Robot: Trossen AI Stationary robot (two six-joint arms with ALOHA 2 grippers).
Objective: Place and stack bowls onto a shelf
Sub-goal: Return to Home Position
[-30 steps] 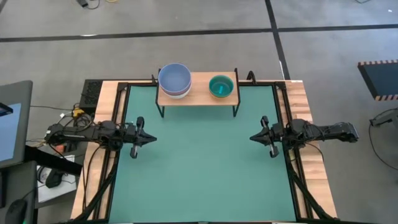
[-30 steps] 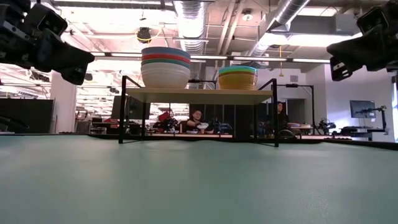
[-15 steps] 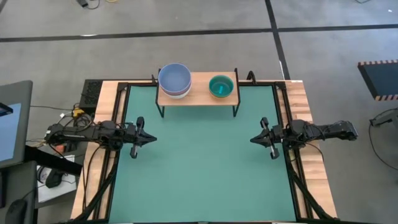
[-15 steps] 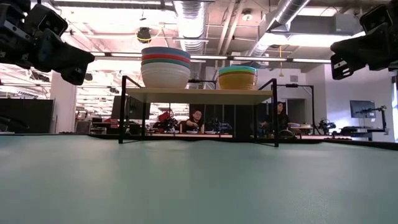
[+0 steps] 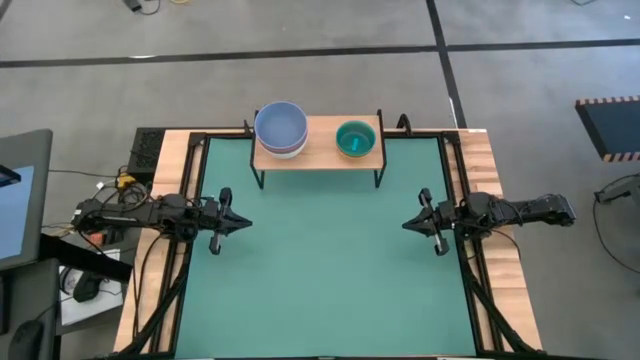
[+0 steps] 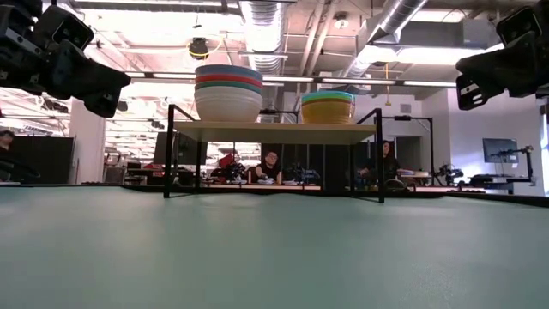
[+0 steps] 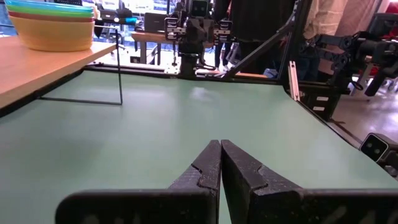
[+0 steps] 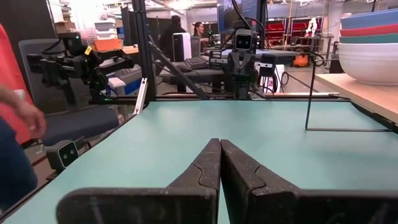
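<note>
Green worktop (image 5: 320, 290) with wooden edges, grey floor all round, open workshop with ducts and strip lights beyond

Shelf (image 5: 320, 150) stands at the far edge of the worktop, about midway across, with a plank top on thin black legs. Two stacks of bowls sit on it, apart from each other

- left-hand stack (image 6: 228, 93): white at the bottom, then dark teal, then red, with the periwinkle bowl (image 5: 280, 127) on top; it rises the higher of the two in the low view
- right-hand stack (image 6: 327, 107): yellow at the bottom, then pink, then green, with the cyan bowl (image 5: 355, 139) on top

Left end effector (image 5: 240, 224) hangs above the worktop's left side and points inward. It is well apart from the shelf and nearer the front edge than the shelf is. Its fingers (image 7: 205, 168) are pressed together tip to tip, holding no bowl

Right end effector (image 5: 408, 224) sits opposite at the right side, level with the left one and facing it across the green. Its fingers (image 8: 208, 165) are likewise closed and carry no bowl. Both are raised off the surface

Beyond the worktop, seated people (image 6: 270, 161) show under the shelf in the low view. A person's hand (image 8: 28, 118) with a red sleeve shows at the edge of the right wrist view, off the worktop
</note>
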